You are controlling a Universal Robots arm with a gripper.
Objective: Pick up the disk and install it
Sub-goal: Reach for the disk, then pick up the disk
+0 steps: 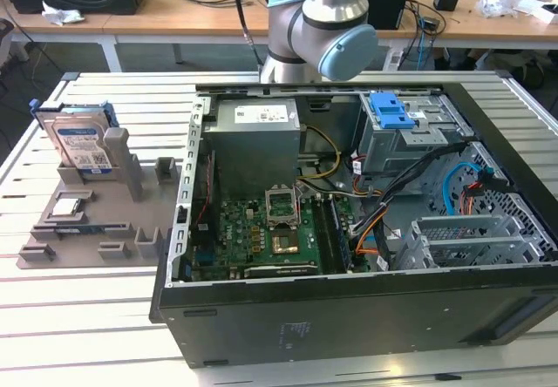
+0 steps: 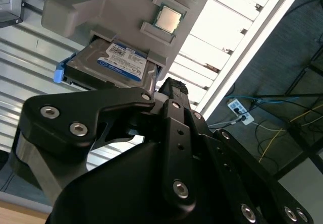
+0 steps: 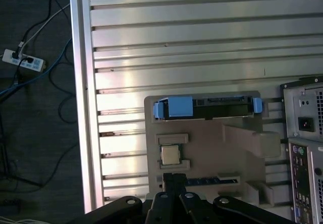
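Hovering above the grey holder (image 3: 212, 153) at the edge of the desk (image 3: 176, 47), I have my gripper (image 3: 172, 177) closed on nothing, the disk (image 3: 212, 109) standing upright in its slot, presumably for easy grasping.

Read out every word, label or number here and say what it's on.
On the disk, a white-and-blue label: print too small to read.
On the power supply, a sticker: too blurred to read.
On the computer case wall, a small label: unreadable.
No text can be quoted.
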